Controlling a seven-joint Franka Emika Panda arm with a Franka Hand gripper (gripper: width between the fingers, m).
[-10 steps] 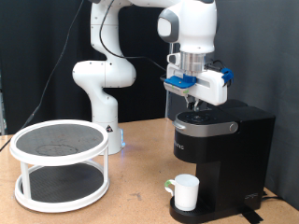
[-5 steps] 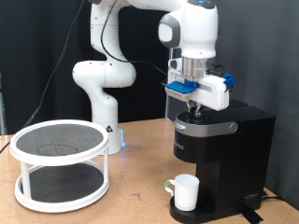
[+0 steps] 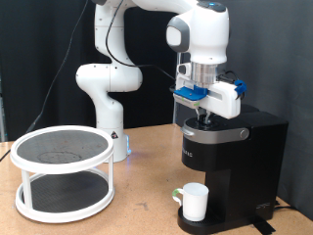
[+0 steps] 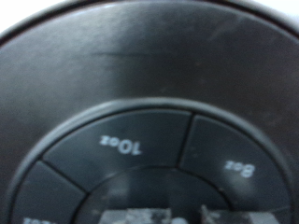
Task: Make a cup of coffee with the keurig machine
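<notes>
The black keurig machine [image 3: 233, 157] stands at the exterior view's right with its lid down. The white cup [image 3: 194, 201] sits on the machine's drip tray under the spout, handle toward the exterior view's left. My gripper [image 3: 203, 117] points straight down with its fingers together, tips at the top of the lid. In the wrist view the lid [image 4: 149, 65] fills the frame very close up, showing the round button ring with a "10oz" button [image 4: 126, 145] and an "8oz" button [image 4: 238, 166]. The fingertips [image 4: 154, 217] show only as a blurred grey edge by the ring's centre.
A white two-tier round rack [image 3: 64, 149] with dark mesh shelves stands on the wooden table at the exterior view's left. The robot's white base [image 3: 103, 93] rises behind it against a black backdrop.
The gripper has lowered very slightly over the lid. The cup and machine have not moved.
</notes>
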